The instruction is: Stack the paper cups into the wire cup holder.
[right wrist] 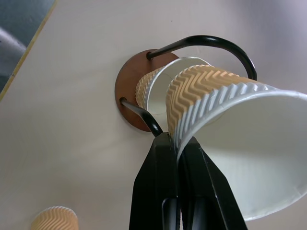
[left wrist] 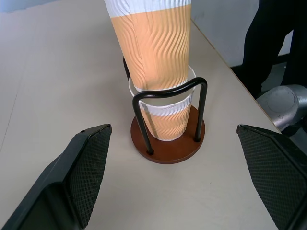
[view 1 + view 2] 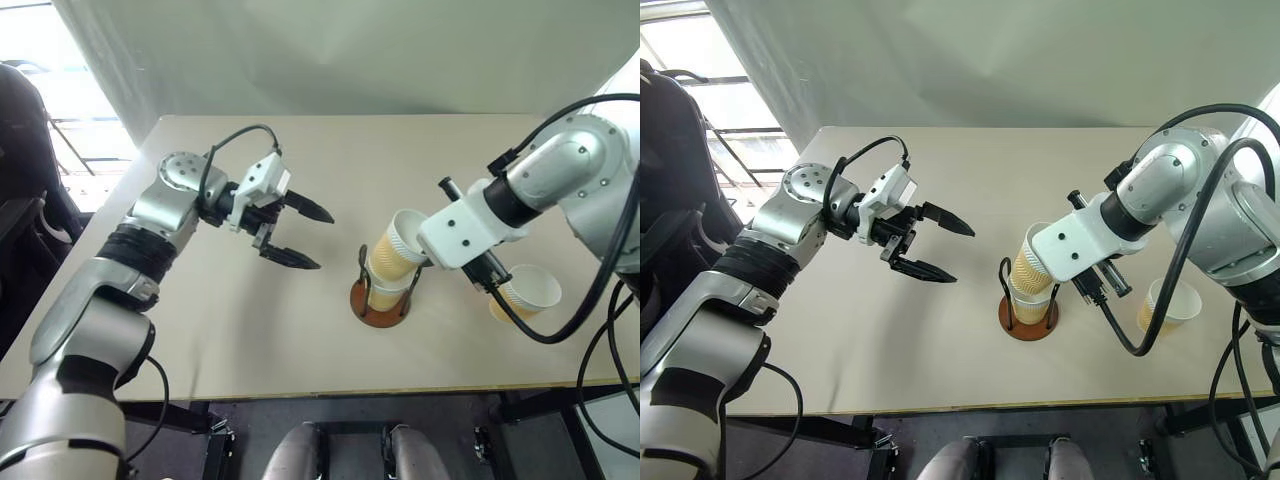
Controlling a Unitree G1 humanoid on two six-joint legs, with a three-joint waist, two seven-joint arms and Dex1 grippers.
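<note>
Now the right gripper [image 1: 178, 143] pinches the rim of a tilted cup [image 3: 400, 243], its bottom inside the cup [image 2: 165, 122] seated in the holder [image 3: 379, 303]. Left gripper [image 3: 295, 235] hangs open nearby. A third cup [image 3: 528, 292] stands apart.

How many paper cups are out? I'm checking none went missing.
3. One cup sits in the holder. A second cup, pinched at its rim by the right hand, is partly nested in the first. A third cup stands on the table beyond the right arm.
</note>
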